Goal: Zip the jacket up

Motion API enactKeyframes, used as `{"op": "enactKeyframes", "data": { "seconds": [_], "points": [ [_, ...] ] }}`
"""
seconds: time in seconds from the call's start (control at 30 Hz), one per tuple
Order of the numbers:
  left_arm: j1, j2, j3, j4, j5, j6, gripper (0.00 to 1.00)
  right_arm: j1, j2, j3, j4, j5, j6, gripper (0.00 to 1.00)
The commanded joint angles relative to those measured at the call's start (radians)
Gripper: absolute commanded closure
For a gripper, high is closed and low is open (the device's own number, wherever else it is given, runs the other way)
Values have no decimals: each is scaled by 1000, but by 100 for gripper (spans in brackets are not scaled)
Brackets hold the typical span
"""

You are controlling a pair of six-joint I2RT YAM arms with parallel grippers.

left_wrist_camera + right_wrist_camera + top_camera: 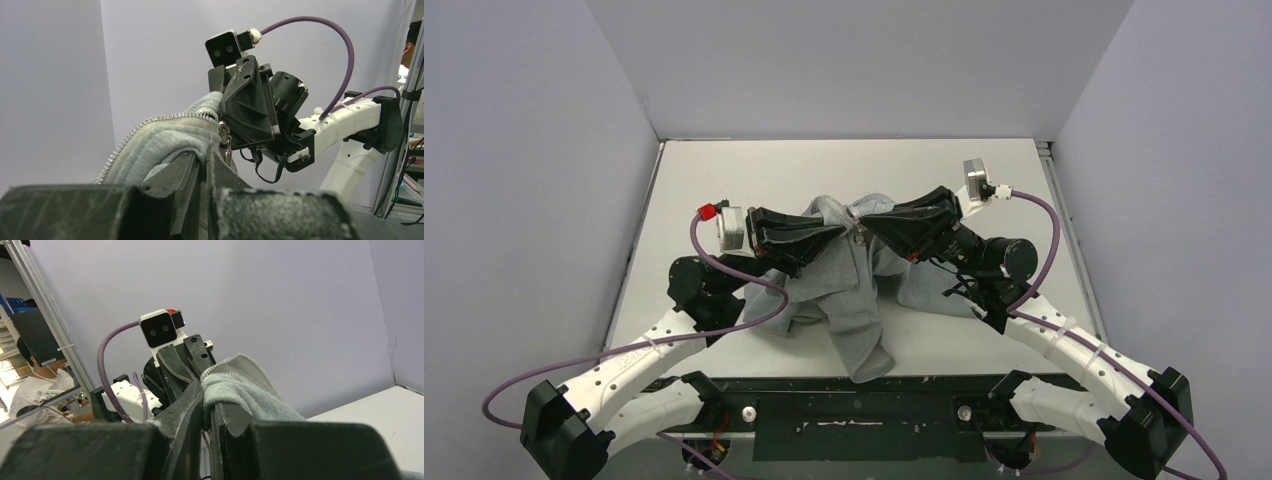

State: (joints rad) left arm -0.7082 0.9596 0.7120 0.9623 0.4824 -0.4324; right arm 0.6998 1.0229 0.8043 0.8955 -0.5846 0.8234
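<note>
Closest to me, between the two arm bases, the loose end of the jacket (856, 315) reaches the near edge of the table (724, 170). The rest of it rises in a grey tent toward the middle. At the peak the two grippers meet nose to nose, and that is why the cloth stands up at all: it hangs from both of them. The left gripper (842, 233) is closed hard on a fold of fabric; in its own wrist view the cloth bulges out just above its fingers (192, 167). I judge it is there as the anchor, keeping the zipper line taut. A single row of zipper teeth (147, 122) runs along the folded edge up to the pull tab (228, 145), which dangles free. So this stretch looks not yet joined to me. The right gripper (871, 226) is shut on the jacket right at that spot (slider body or the cloth beside it, I cannot tell). Lifting the garment keeps the zip clear of the tabletop. Beyond them lies bare table, then the pale back wall (854, 60).
</note>
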Motion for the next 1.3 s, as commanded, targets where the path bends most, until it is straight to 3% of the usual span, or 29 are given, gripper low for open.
{"op": "enactKeyframes", "data": {
  "seconds": [0.0,1.07,1.27],
  "points": [
    [-4,-4,24,47,21,15,100,-3,-17,51,69,-6,-12,100],
    [-4,-1,44,4,31,55,100,-9,-15,65,32,-22,-23,100],
    [-5,-2,55,-45,47,80,100,-10,-22,85,-49,5,-45,100]
  ]
}}
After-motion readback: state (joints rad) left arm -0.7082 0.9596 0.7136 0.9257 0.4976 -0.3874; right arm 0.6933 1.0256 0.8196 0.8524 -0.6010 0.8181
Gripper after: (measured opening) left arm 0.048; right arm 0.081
